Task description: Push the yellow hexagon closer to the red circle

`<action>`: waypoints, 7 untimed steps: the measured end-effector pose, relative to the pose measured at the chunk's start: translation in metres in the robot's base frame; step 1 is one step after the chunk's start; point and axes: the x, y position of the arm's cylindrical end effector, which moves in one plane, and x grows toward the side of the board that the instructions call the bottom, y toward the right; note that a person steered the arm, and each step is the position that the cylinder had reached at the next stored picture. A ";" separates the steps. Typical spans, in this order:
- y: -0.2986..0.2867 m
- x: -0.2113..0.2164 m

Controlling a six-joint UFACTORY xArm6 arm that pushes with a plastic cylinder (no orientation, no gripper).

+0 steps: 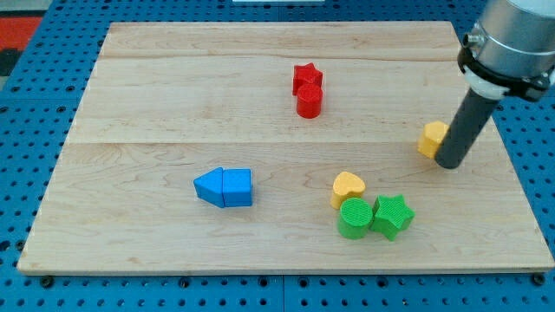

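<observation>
The yellow hexagon lies near the board's right side. My tip rests right against its right side, partly covering it. The red circle stands left of the hexagon in the upper middle, touching the red star just above it. The rod comes down from the view's top right.
A yellow heart lies below and left of the hexagon, touching a green circle beside a green star. Two blue blocks sit joined at lower left of centre. The wooden board ends close to the right of my tip.
</observation>
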 end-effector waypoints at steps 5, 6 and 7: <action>-0.172 -0.003; -0.069 -0.016; -0.073 -0.067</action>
